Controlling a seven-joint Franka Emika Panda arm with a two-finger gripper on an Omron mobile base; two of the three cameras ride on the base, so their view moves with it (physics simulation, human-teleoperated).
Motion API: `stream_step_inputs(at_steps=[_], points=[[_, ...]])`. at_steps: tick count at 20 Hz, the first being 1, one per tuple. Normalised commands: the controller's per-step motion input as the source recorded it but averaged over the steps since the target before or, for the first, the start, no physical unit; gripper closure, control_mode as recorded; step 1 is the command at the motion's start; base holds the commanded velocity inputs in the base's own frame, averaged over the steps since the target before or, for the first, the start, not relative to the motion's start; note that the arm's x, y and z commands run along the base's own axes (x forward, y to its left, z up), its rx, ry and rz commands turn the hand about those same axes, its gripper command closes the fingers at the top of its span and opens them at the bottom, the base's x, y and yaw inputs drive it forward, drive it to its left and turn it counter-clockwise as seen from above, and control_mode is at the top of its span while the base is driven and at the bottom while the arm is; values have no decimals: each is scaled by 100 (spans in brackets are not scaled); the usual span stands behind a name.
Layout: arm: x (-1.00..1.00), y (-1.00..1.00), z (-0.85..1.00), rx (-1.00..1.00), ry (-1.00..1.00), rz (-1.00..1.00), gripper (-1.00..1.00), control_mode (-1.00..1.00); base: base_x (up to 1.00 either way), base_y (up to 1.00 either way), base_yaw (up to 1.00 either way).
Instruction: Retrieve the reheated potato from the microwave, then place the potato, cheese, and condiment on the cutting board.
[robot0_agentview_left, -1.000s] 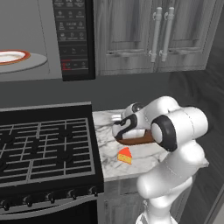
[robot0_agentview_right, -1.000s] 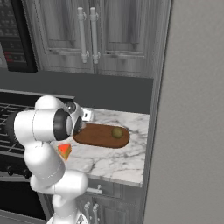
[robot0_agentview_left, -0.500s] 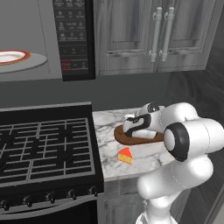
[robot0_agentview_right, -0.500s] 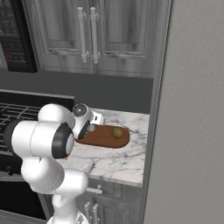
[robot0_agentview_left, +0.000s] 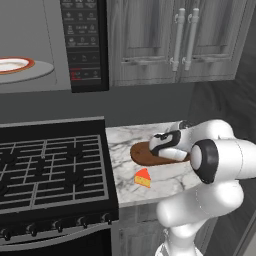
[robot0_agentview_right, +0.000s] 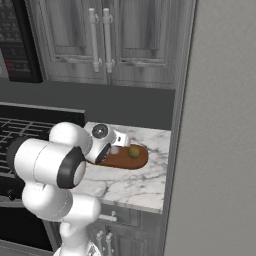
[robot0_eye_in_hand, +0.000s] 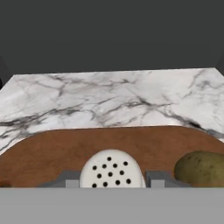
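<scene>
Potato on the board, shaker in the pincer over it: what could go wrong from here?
1. The shaker, held in the shut pincer over the board, sits close to the potato; setting it down or pulling away may nudge the potato and start it rolling.
2. The cheese lies on the counter near the front edge, under the arm; a low sweep might knock it off.

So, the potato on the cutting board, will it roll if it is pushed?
Probably yes. The potato looks rounded and lies free on the flat cutting board, which seems to have no raised edge, so a sideways push could roll it. Its slightly uneven oval shape might stop it soon.
</scene>
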Motion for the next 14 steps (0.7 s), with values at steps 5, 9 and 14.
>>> stream_step_inputs(at_steps=[5, 9, 14], points=[[6, -8, -6, -9, -1, 0, 100, -100, 0, 0, 0], [2, -14, -13, -1, 0, 0, 100, -100, 0, 0, 0], [0, -16, -13, 0, 0, 0, 100, -100, 0, 0, 0]])
